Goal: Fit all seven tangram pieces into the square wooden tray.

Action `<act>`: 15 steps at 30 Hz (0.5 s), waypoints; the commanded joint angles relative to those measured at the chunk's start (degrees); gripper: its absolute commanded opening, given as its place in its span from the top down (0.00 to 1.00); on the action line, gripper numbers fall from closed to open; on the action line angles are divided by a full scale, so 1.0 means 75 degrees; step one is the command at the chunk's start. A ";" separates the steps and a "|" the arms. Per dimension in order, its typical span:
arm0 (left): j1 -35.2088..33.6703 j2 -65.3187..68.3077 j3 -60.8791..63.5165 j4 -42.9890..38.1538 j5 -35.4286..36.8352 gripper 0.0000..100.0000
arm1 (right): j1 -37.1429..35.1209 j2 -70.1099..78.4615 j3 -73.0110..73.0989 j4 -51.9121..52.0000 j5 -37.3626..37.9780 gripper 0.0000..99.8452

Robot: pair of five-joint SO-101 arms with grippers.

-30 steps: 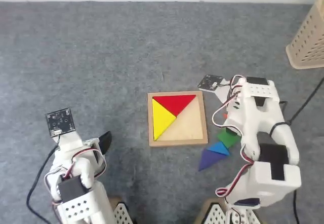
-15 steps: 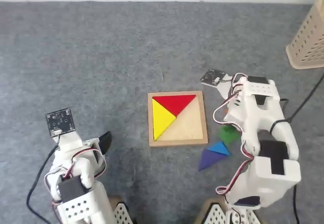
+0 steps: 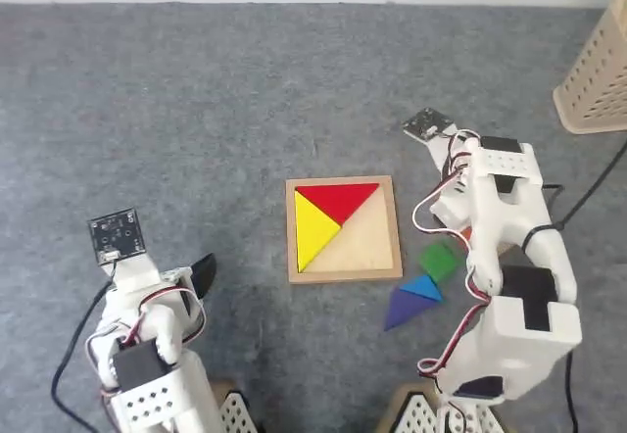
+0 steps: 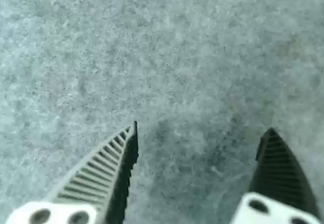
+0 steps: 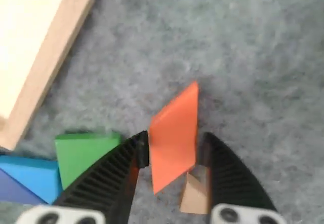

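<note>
Because everything rests on it, surface (image 3: 196,110): grey carpet-like cloth, which gives flat wooden pieces friction, so they probably stay put when nudged.
Right arm (image 3: 500,247): bent forward over the loose pieces just right of the tray, presumably because that is where the unplaced stock lies.
Left arm (image 3: 147,325): folded back near the front edge, well apart from the tray and out of the other arm's way.
Square wooden tray (image 3: 342,180): flat at mid-surface, with its right and lower area bare wood.
Red triangle (image 3: 338,200): seated in the tray against the top rim.
Yellow triangle (image 3: 312,229): seated against the left rim, its slanted edge meeting the red one; the two big pieces take the corners, leaving one open region for the smaller ones.
Purple triangle (image 3: 404,308): on the cloth below the tray's right corner, touching the blue triangle (image 3: 423,286).
Green piece (image 3: 439,259): on the cloth just beside the blue one, near the tray's rim.
Orange parallelogram (image 5: 174,135): between the right arm's fingers, outside the tray; whether it is clear of the cloth cannot be told.
Tan piece (image 5: 193,198): small, partly hidden under one finger; shape unclear.
Right hand (image 5: 174,145): narrowed to the parallelogram's width, both fingers appearing to press its long edges, grasping it, a hold that would keep its angle fixed for seating.
Left hand (image 4: 202,130): spread wide over bare cloth, holding and touching nothing.
</note>
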 commanded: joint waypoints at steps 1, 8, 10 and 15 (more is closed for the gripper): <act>0.0012 -0.0094 -0.0100 -0.0012 -0.0012 0.65 | 0.0029 0.0147 -0.0352 0.0123 0.0094 0.73; 0.0012 -0.0094 -0.0100 -0.0012 -0.0012 0.65 | 0.0018 0.0873 -0.0387 -0.0264 0.0094 0.78; 0.0012 -0.0094 -0.0100 -0.0012 -0.0012 0.65 | 0.0029 0.0897 -0.0574 -0.0170 0.0023 0.85; 0.0012 -0.0094 -0.0100 -0.0012 -0.0012 0.65 | -0.0041 0.0779 -0.1594 0.0744 -0.0903 0.95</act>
